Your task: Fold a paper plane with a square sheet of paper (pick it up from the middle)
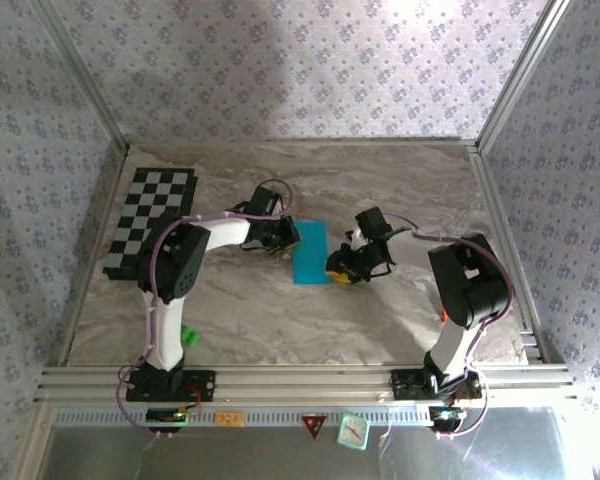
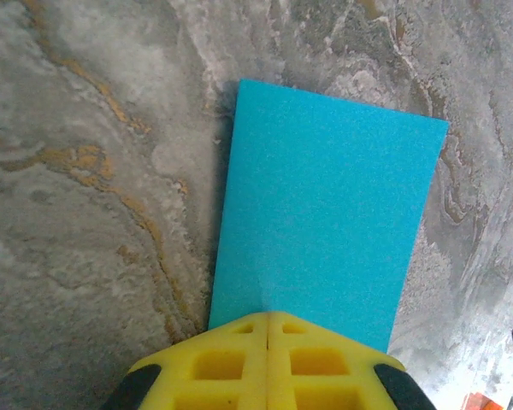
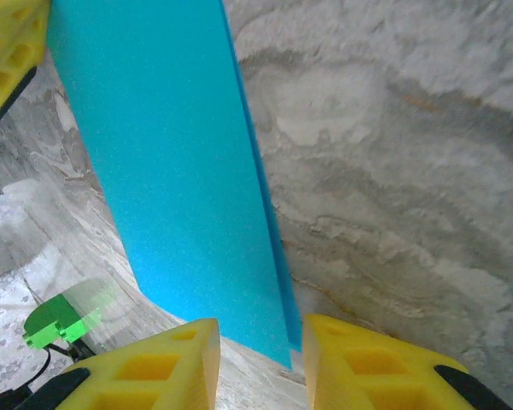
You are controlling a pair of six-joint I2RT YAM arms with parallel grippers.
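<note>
- The sheet of paper (image 1: 308, 252), bright cyan-blue and showing as a plain rectangle, sits near the middle of the desk (image 1: 380, 320), between the two grippers.
- The left gripper (image 1: 283, 238) has its yellow fingers (image 2: 222, 363) pressed together on the sheet near one long edge.
- The right gripper (image 1: 338, 270) is at the sheet's opposite side. Its fingers (image 3: 350, 367) stand a narrow gap apart, with a corner of the paper in that gap, and neither pad is clearly touching it.
- A checkerboard mat (image 1: 150, 222) lies by the desk's far-left corner.
- A small green block (image 1: 188, 337) sits near the near edge, beside the left arm's base.
</note>
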